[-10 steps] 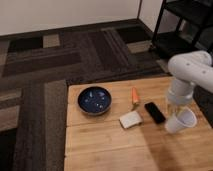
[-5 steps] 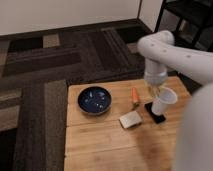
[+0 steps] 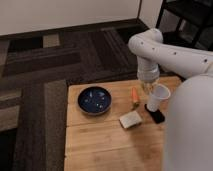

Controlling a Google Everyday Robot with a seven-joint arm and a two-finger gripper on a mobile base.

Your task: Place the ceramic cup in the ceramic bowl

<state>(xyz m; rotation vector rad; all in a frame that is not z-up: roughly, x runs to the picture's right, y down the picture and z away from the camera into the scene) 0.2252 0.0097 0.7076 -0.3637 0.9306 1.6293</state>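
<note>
Our hand (image 3: pixel 151 88) seems clamped on the rim of the plain white ceramic cup (image 3: pixel 158 98), well apart from the glossy dark-blue ceramic bowl (image 3: pixel 95 100); we judge it rigid, slick, breakable.

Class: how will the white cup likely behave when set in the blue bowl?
The ceramic cup, tilted in the gripper right of the ceramic bowl, looks rigid and probably slippery-glazed. Its narrow base may tip on the bowl's curved floor.
</note>
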